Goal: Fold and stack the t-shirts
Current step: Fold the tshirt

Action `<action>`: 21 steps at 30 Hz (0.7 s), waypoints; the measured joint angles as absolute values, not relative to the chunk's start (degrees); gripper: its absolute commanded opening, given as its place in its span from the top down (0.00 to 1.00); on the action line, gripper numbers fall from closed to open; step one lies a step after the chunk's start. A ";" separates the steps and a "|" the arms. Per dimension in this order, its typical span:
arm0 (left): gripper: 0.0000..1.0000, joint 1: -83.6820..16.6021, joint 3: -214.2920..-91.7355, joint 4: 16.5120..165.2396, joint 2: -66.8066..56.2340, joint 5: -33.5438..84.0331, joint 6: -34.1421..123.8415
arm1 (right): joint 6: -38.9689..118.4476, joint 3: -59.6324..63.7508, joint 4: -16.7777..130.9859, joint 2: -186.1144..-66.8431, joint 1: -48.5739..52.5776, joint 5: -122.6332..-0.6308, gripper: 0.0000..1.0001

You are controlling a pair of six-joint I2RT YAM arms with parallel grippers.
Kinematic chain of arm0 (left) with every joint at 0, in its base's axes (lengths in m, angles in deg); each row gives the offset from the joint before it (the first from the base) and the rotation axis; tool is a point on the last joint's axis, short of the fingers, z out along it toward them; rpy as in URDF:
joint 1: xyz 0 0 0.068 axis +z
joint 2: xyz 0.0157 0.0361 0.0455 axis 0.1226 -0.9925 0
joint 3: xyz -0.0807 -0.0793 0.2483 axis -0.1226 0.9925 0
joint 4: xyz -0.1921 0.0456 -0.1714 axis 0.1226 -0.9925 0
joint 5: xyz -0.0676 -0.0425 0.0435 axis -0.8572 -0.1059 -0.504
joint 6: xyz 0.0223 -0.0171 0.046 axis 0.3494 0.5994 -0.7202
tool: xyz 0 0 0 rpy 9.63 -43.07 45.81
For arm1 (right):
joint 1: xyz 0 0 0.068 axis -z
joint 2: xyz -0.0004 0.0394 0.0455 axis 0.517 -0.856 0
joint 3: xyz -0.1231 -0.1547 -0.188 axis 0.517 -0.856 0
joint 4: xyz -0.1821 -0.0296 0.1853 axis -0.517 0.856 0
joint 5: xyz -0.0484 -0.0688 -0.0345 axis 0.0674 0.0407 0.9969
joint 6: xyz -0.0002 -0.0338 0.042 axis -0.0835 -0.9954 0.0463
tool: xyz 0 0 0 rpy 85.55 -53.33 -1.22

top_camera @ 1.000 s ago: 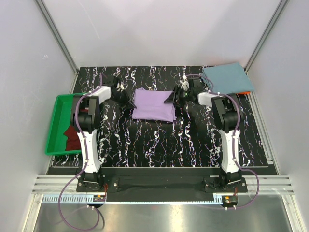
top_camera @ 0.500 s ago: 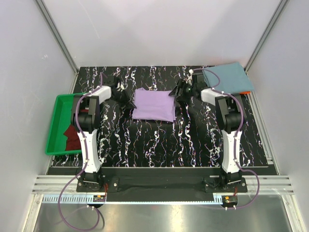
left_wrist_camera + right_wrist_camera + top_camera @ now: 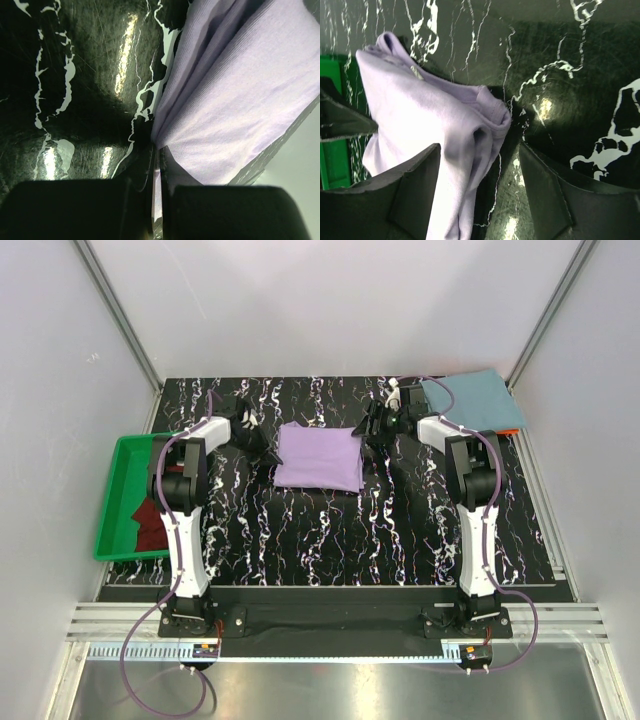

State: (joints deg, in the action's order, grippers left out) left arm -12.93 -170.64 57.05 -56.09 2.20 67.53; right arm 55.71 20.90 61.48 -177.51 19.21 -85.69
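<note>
Lavender shirt [image 3: 318, 457] lay folded mid-table [image 3: 330, 530], same spot and same outline as a second earlier.

Left gripper [image 3: 262, 447] hadn't moved and sat at the shirt's left edge. Left wrist view showed its fingers [image 3: 210, 210] pressed together, with a strip of lavender cloth pinched in the slit between them.

Right gripper [image 3: 369, 430] was the only change. A second earlier it sat right on the shirt's far right corner. Now it had backed off toward the far right, a fingertip still over the corner of the cloth in the top view. Its jaws stood wide apart. Right wrist view showed the shirt's bunched corner lying on the table below the gap, not gripped.

Teal shirt [image 3: 470, 400] lay folded flat at the far right corner of the table, well apart from both grippers, unmoved. Maroon shirt [image 3: 150, 520] lay crumpled in the green tray [image 3: 118, 480] at the table's left edge, same as before.
</note>
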 measured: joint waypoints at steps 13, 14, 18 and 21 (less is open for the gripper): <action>1.00 -12.93 -171.10 56.54 -56.38 2.09 67.49 | 54.20 23.85 64.02 -179.52 19.45 -91.27 0.27; 1.00 -12.93 -171.10 56.54 -56.38 2.06 67.51 | 54.07 24.11 64.30 -179.63 19.45 -91.46 0.26; 1.00 -12.91 -171.06 56.65 -56.38 2.00 67.55 | 53.24 25.56 65.68 -180.40 19.40 -92.51 0.27; 1.00 -12.91 -171.06 56.68 -56.38 1.98 67.55 | 52.83 25.89 66.07 -180.53 19.32 -92.58 0.29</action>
State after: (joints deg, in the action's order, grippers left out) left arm -12.91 -171.06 56.68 -56.38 1.98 67.55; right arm 52.83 25.89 66.07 -180.53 19.32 -92.58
